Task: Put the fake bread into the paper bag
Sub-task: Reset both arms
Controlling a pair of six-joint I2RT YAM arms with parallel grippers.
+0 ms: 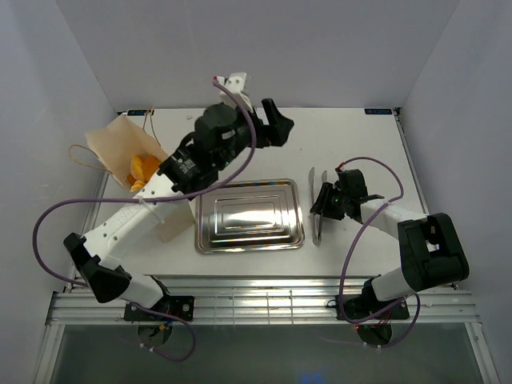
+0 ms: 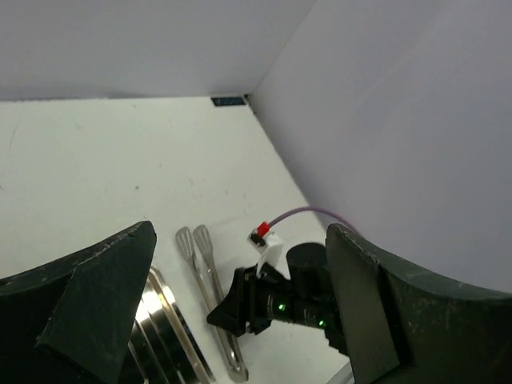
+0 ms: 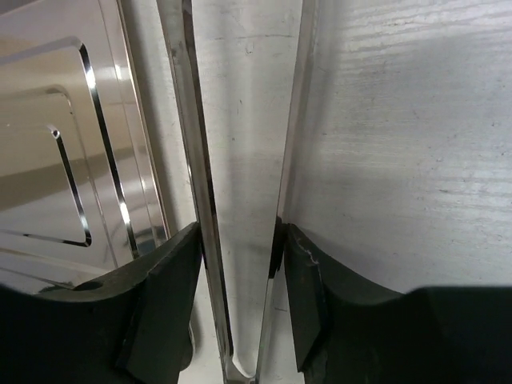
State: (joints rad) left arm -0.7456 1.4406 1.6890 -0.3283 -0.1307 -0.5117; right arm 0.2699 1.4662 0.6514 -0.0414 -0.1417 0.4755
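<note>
The paper bag (image 1: 112,148) stands at the table's left with its mouth open. Golden-orange fake bread (image 1: 142,170) shows inside it. My left gripper (image 1: 276,126) is raised above the table's middle back, to the right of the bag. It is open wide and empty, and the left wrist view (image 2: 240,320) shows the tongs and my right gripper between its fingers, far below. My right gripper (image 1: 326,200) is low on the table, right of the tray. Its fingers (image 3: 160,304) press from outside on both arms of the metal tongs (image 3: 192,160), which lie on the table.
A shiny steel tray (image 1: 250,214) lies at the table's middle front with nothing in it, and it also shows in the right wrist view (image 3: 56,144). The tongs (image 1: 318,210) lie just right of it. White walls close in the back and both sides.
</note>
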